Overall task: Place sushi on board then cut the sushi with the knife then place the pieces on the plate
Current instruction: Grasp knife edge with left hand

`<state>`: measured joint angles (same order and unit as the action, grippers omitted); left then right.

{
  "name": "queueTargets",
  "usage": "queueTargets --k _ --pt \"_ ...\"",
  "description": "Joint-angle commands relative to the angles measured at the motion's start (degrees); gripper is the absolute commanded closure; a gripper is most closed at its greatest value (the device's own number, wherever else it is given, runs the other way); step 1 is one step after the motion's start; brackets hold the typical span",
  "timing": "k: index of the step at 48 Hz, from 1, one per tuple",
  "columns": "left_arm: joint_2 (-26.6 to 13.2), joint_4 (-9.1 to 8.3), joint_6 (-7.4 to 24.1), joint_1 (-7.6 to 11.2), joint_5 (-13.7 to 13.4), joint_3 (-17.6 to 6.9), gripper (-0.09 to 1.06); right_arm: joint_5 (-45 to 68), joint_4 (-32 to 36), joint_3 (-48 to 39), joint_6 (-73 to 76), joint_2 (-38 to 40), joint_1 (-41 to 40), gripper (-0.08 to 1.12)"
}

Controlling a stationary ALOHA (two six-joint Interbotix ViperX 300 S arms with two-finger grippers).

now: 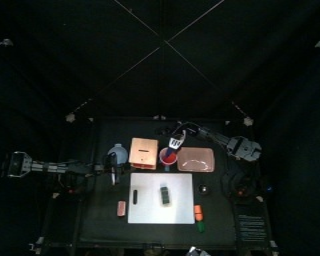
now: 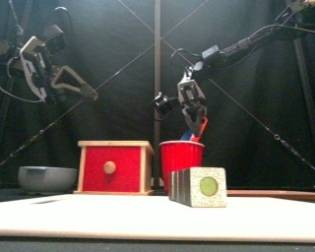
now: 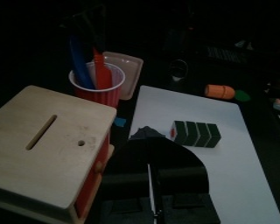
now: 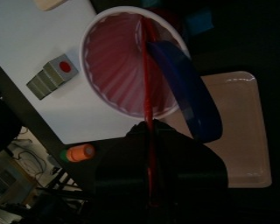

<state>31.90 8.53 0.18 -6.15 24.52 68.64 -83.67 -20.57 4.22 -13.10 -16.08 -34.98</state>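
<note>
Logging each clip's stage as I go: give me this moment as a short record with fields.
stage: picking up the knife; sushi uncut
sushi roll: whole, on white cutting board
right tool: above red cup, shut on red knife
blue knife: in the cup
left tool: shut, raised left of wooden box
pink tray: behind the board, no sushi on it

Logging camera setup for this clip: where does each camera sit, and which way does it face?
Top: high above, looking down on the white cutting board; both arms show.
Front: table edge, level at the sushi roll; right gripper above red cup.
Left wrist: over the wooden box; left gripper at bottom.
Right wrist: down into the red cup; right gripper at bottom.
All share the sushi roll.
</note>
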Motion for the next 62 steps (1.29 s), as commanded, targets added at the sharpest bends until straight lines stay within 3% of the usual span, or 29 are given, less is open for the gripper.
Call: queueTargets --k 1,17,39,54,62 --pt "0.1 0.0 -0.1 -0.18 0.2 -0.7 1.0 -1.3 -0.2 1.8 0.0 3.0 -0.2 0.67" --pt "0.1 0.09 -0.1 -0.18 0.2 -0.8 1.0 -3.3 0.3 2.2 0.2 8.9 -0.3 0.68" --pt "0.9 0.09 0.0 -0.09 0.5 -1.3 1.0 -0.9 2.3 -0.4 0.2 23.4 0.6 0.68" --pt "4.2 -0.18 0.1 0.44 0.5 -1.5 0.99 17.8 2.0 -17.0 0.4 37.1 9.4 0.68" --pt "5.1 -1.93 0.2 1.23 0.6 -1.5 0.97 31.6 1.7 -27.9 0.4 43.0 16.1 0.68"
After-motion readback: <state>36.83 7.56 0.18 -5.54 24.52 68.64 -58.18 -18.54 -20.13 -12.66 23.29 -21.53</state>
